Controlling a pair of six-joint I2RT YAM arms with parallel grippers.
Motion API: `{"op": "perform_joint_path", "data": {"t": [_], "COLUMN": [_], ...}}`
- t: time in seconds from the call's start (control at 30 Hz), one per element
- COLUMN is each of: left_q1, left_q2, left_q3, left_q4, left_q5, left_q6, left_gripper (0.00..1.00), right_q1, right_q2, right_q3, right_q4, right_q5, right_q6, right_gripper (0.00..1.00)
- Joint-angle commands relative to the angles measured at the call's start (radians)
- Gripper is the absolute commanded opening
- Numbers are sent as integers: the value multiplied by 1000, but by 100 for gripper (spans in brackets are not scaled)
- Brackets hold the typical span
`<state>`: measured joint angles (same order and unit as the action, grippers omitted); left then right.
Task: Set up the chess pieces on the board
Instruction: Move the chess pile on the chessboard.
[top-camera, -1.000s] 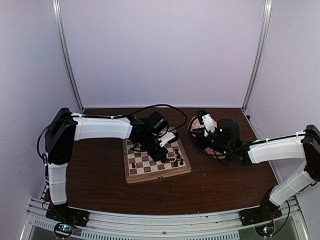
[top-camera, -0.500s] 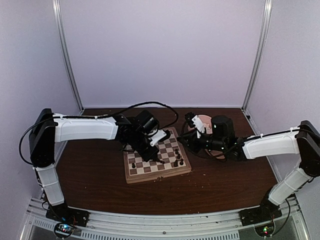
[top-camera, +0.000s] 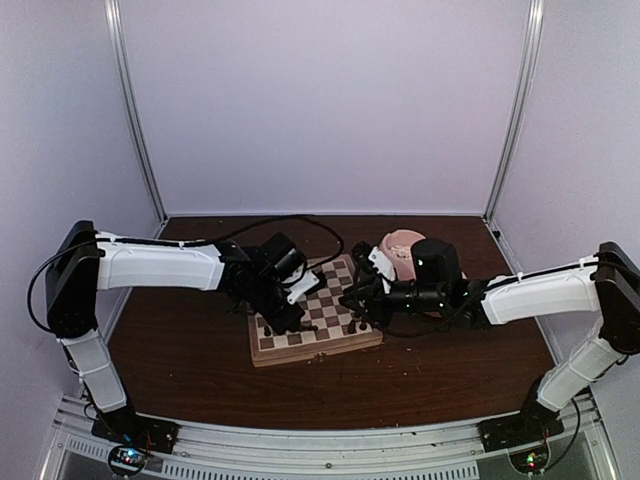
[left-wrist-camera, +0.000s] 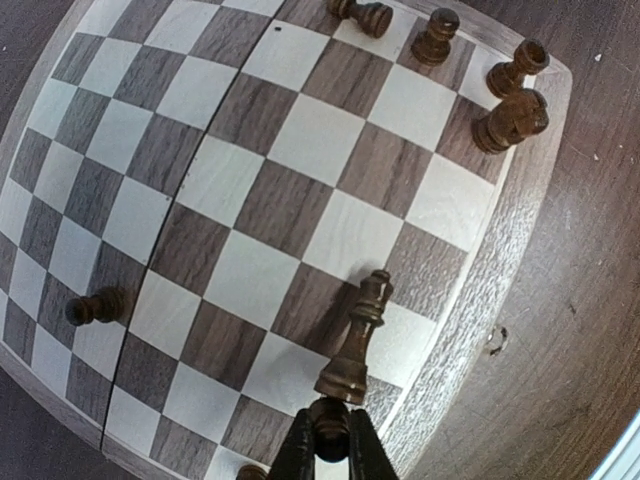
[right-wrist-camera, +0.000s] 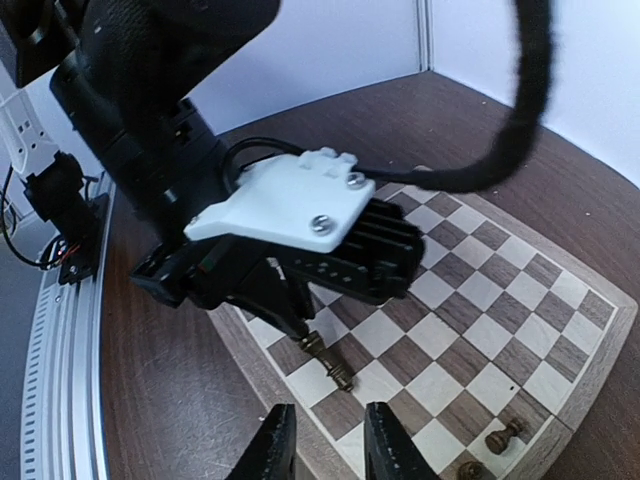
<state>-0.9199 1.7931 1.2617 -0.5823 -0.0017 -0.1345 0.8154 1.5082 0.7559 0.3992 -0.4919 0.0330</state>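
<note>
Left claw (left-wrist-camera: 325, 440) pinches a tilted dark chess piece (left-wrist-camera: 357, 345); stand it upright on its board (left-wrist-camera: 480, 290) square before release. Right claw (right-wrist-camera: 328, 440) gapes narrowly, empty.

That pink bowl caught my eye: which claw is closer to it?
Right. The right gripper hangs over the board's right edge, close to the pink bowl. The left gripper is farther off, over the board's left half, pinching a dark chess piece.
</note>
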Motion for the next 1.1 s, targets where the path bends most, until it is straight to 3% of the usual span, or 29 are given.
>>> {"op": "perform_joint_path", "data": {"t": [0.0,0.2,0.57,1.07], "left_q1": [7,7,7,8], "left_q2": [-44,-71,-114,-132], "left_q3": [-32,-90,-171,-201], "left_q4": [58,86,138,152], "left_q5": [1,52,105,136], "left_q6": [-13,-1,-5,-7], "left_gripper": [2,2,3,3], "right_q1": [90,183,222,222], "right_q2": [-42,-3,207,319], "right_q3": [7,-71,38,125], "right_q4": [-94,-13,19,15], "right_q5": [75,190,239,230], "right_q6": [-19,34,45,-36], "right_gripper": [26,27,32,58]}}
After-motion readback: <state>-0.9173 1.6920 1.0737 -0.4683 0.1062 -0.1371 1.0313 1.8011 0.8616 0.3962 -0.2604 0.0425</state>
